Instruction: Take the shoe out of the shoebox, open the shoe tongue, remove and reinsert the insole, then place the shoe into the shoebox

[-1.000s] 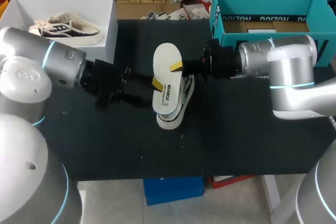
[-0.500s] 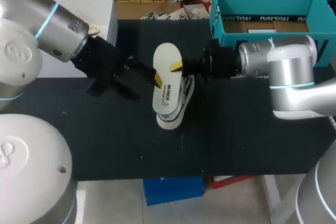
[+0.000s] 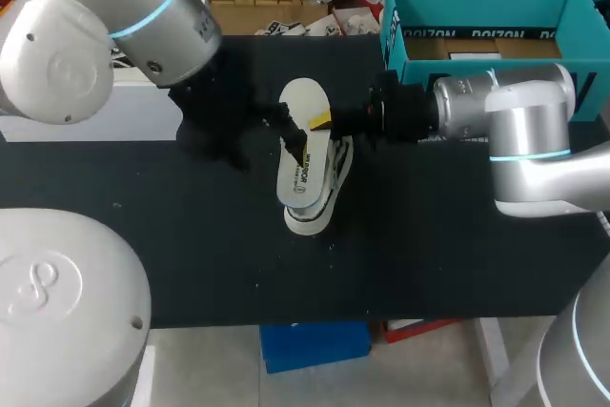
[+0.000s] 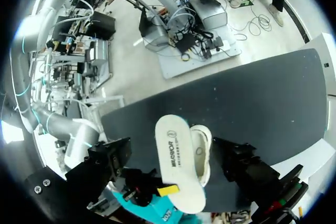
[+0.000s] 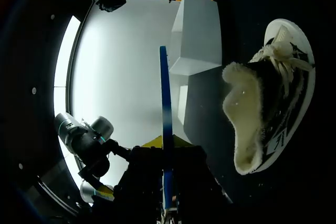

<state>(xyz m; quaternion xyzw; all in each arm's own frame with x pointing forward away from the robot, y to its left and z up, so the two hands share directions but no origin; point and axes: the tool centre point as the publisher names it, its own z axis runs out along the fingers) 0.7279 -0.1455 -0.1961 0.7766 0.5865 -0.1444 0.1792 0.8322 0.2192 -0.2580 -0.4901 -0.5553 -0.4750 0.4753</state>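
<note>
Within 1 second the left arm rises a little and turns over the table [image 3: 191, 254]; its left gripper [image 3: 294, 138] now hangs directly above the insole [image 3: 301, 180], fingers spread wide and gripping nothing, where 1 second ago a yellow tip sat at the insole's edge. The right gripper [image 3: 329, 121] does not budge; it stays pinched on the insole's side edge, carrying it just over the shoe [image 3: 336, 171], which rests on the table beneath both tools. From where I stand, the insole looks fully out and held by 1 gripper alone; reinsertion seems the next step, with the left coming in from above; the teal shoebox [image 3: 457, 45] waits behind the right arm.
</note>
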